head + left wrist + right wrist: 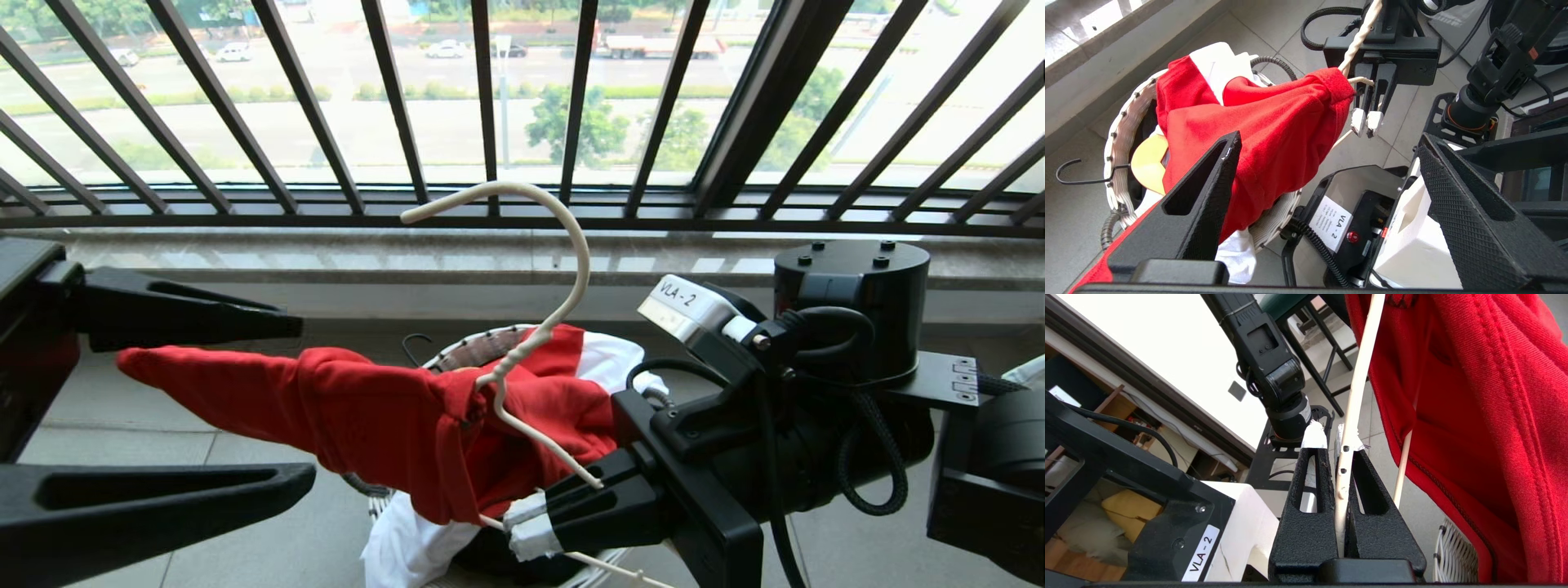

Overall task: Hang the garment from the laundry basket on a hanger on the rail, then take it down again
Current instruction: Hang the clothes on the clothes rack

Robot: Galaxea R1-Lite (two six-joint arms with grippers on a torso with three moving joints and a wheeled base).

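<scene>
The red garment (367, 408) hangs stretched sideways over the white woven laundry basket (482, 347), with the cream wire hanger (581, 269) poking out of its collar, hook upward. My right gripper (526, 527) is shut on the hanger's bare lower wire; the right wrist view shows the hanger (1359, 375) pinched between its taped fingertips, beside the garment (1494, 416). My left gripper (304, 400) stands wide open around the garment's far end. In the left wrist view the garment (1274, 122) drapes against one finger (1208, 196), unclamped. The rail is out of view.
A black balustrade (392, 106) and a stone ledge (490, 261) run behind the basket. A white shirt (408, 547) spills from the basket (1120, 134), and a thin dark hook (1069, 171) sticks out of its side. The robot's base (1339, 228) stands close by.
</scene>
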